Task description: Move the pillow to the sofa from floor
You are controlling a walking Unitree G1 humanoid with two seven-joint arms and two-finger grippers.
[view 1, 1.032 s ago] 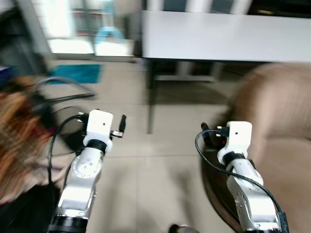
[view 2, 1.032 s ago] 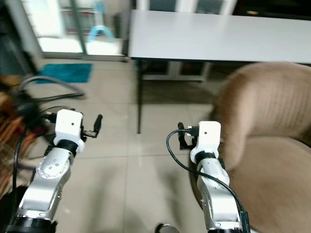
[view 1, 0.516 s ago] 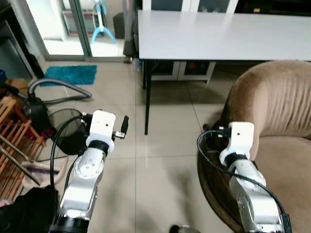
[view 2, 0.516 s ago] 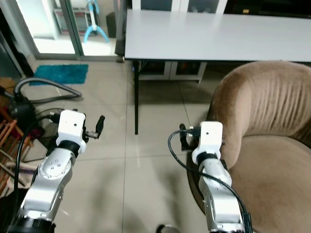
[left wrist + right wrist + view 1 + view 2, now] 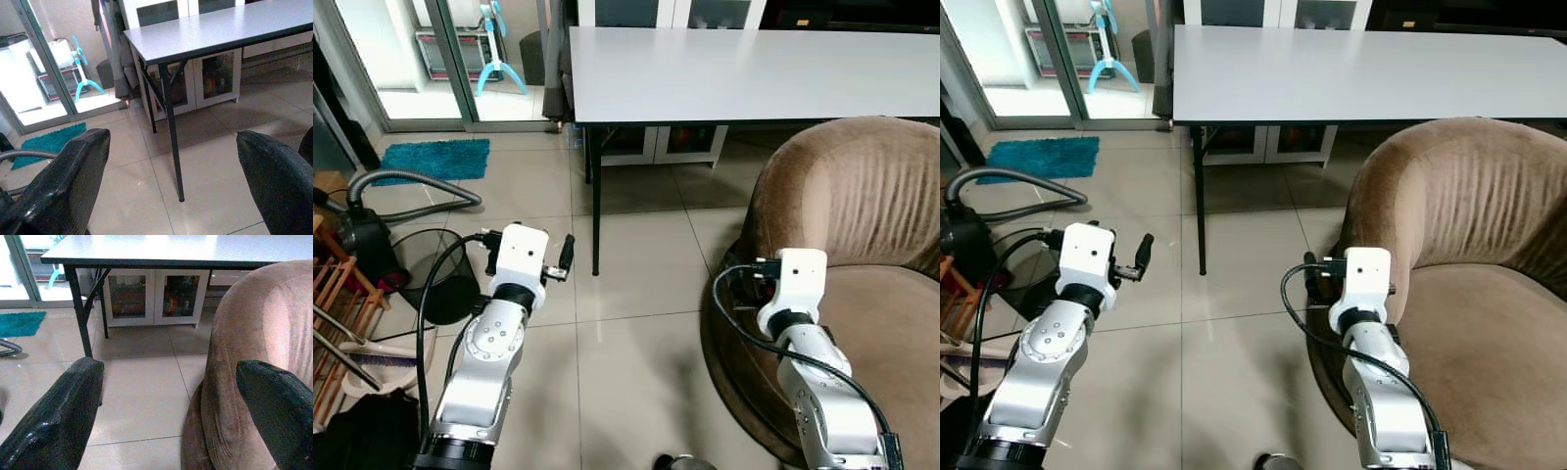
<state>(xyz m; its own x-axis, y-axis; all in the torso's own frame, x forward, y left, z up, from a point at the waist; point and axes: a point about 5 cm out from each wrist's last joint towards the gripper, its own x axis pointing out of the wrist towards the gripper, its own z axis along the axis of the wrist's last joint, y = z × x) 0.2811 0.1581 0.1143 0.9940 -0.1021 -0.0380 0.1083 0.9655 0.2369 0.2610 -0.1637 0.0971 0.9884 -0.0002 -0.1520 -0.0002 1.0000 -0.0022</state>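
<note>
The brown round sofa (image 5: 862, 206) stands at my right, its curved back rising beside my right arm (image 5: 813, 382). My right gripper (image 5: 171, 367) is open with nothing between its fingers, held just off the sofa's left side over the tiled floor (image 5: 636, 284). My left arm (image 5: 489, 343) is raised at the left. My left gripper (image 5: 171, 139) is open and holds nothing, facing the table leg (image 5: 173, 147).
A long white table (image 5: 744, 59) on thin black legs stands ahead, with cabinets behind it. A vacuum cleaner (image 5: 357, 235) with its grey hose, a wooden rack (image 5: 333, 323) and a black bag (image 5: 362, 436) crowd the left. A teal mat (image 5: 435, 159) lies by the glass door.
The camera has swung and steadied: the blur is gone and the table and sofa sit further left in view. Both arms keep the same raised pose.
</note>
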